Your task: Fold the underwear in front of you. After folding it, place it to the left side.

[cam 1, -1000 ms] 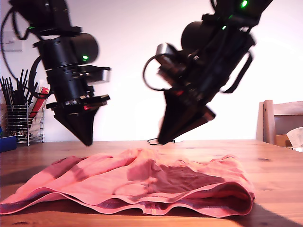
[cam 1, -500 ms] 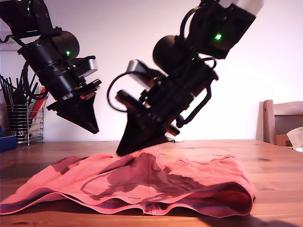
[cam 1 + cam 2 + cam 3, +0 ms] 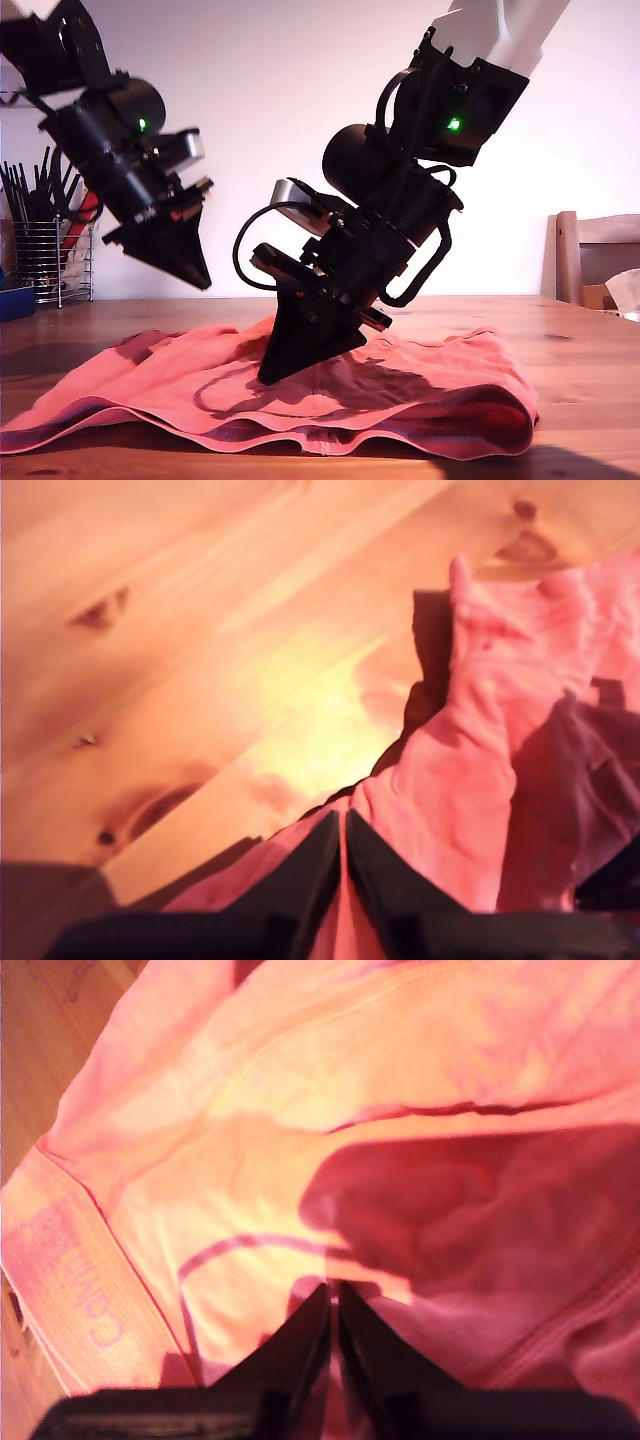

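Observation:
The coral-red underwear lies spread and wrinkled on the wooden table, its waistband towards the camera in the exterior view. My second gripper is shut, and its tip points down onto the cloth near the garment's middle. In the second wrist view, the underwear fills the picture past the closed second gripper, with a lettered waistband at one side. My first gripper hangs shut above the garment's far edge at the exterior view's left. Past the first gripper, the first wrist view shows the underwear's edge and bare wood.
At the exterior view's left edge stand a wire rack of black utensils and a blue box. A wooden chair is at the exterior view's right edge, behind the table. A white wall is at the back.
My second gripper came down and towards the exterior view's left, from above the table's back onto the underwear's middle. My first gripper tilted and shifted only slightly.

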Robot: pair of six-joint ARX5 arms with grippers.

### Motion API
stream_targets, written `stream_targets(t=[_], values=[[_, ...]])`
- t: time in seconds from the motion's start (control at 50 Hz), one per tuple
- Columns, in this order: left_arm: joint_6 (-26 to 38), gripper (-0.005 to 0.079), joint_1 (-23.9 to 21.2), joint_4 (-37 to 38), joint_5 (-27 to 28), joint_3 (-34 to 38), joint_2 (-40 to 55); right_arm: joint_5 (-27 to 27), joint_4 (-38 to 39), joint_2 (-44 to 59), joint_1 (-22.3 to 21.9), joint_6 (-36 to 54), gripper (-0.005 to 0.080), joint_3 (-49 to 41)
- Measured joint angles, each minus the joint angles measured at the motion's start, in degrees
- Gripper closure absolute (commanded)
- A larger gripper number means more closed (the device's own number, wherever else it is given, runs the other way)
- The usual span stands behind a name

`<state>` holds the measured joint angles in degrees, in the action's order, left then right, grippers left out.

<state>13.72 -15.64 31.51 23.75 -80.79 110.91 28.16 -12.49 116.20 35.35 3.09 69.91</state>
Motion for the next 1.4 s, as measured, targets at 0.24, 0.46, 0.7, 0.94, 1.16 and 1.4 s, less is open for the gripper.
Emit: stream_targets(t=[0.24, 0.46, 0.7, 0.94, 1.16, 1.4], values=[[0.0, 0.0762, 0.3, -0.7, 0.8, 0.0, 1.7, 0.1, 0.0, 0.4, 0.0, 1.2, 0.0763, 0.0], [-0.1, 0.0762, 0.4, -4.0, 0.7, 0.0, 6.5, 0.2, 0.0, 0.4, 0.2, 1.5, 0.0763, 0.0], [-0.3, 0.0762, 1.3, -6.4, -2.2, 0.0, 7.0, 1.0, -0.1, 0.4, 0.4, 1.5, 0.0763, 0.0], [1.9, 0.0762, 2.2, 0.6, 0.4, 0.0, 7.0, 1.2, -0.1, 0.4, 0.4, 2.6, 0.0763, 0.0], [5.0, 0.0761, 2.4, 4.6, 6.8, 0.0, 7.0, 1.3, -0.1, 0.4, 0.4, 2.8, 0.0763, 0.0], [6.0, 0.0652, 2.4, 6.9, 18.2, 0.0, 7.0, 1.3, -0.7, 0.4, 0.4, 4.3, 0.0763, 0.0]])
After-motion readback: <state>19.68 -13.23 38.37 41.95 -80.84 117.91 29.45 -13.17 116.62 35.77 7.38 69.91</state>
